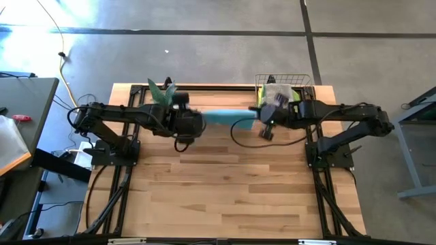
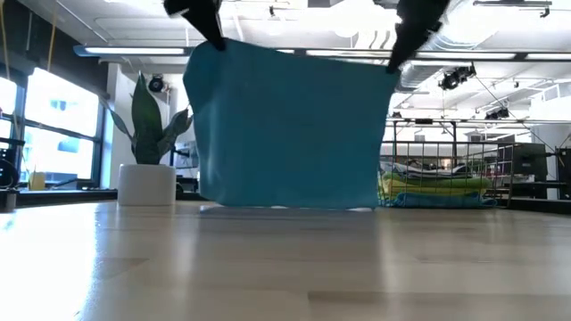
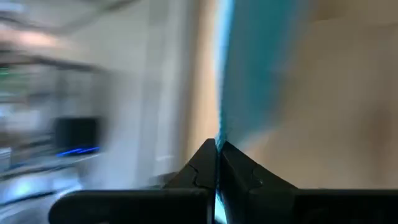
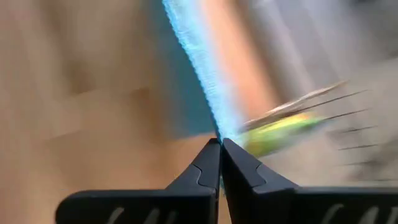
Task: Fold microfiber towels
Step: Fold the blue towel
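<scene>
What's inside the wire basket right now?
The wire basket holds stacked towels: yellow and lime green layers show over a teal one at the bottom. The hanging teal towel covers the basket's left end, so a full count isn't possible.

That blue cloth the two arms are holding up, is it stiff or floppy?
Probably floppy: the teal towel hangs as a loose sheet from its two top corners, pinched by the left tool and right tool. Its top edge dips slightly between them and its bottom edge is down at the table. It likely weighs little, since corner pinches carry it.
</scene>
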Robot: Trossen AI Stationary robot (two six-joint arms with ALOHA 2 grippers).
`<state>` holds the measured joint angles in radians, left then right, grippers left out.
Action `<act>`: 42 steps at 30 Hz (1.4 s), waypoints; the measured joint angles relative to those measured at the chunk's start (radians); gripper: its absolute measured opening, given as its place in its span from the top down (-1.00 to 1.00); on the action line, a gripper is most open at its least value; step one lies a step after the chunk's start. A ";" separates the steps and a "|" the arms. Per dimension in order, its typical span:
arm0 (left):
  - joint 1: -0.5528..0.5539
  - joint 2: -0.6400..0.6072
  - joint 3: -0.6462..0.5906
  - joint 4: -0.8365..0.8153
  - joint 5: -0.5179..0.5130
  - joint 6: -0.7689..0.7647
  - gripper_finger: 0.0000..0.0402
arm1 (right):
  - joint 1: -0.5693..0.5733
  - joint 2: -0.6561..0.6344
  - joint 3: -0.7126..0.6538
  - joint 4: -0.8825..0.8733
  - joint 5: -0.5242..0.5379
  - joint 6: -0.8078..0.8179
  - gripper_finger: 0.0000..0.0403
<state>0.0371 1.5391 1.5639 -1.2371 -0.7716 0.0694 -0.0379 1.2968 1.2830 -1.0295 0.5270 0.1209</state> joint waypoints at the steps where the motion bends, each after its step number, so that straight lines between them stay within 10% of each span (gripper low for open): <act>1: -0.008 0.001 0.000 -0.001 0.085 -0.023 1.00 | 0.006 0.001 -0.015 -0.007 -0.084 0.044 1.00; 8: -0.117 0.052 -0.047 0.040 0.448 -0.213 1.00 | 0.128 0.041 -0.179 0.008 -0.476 0.299 1.00; 21: -0.324 0.318 -0.195 0.282 0.529 -0.349 1.00 | 0.357 0.149 -0.372 0.286 -0.695 0.511 1.00; 42: -0.311 0.368 -0.194 0.295 0.648 -0.324 1.00 | 0.383 0.194 -0.372 0.320 -0.694 0.424 1.00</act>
<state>-0.2736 1.9074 1.3696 -0.9419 -0.1241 -0.2544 0.3453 1.4910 0.9112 -0.7093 -0.1665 0.5451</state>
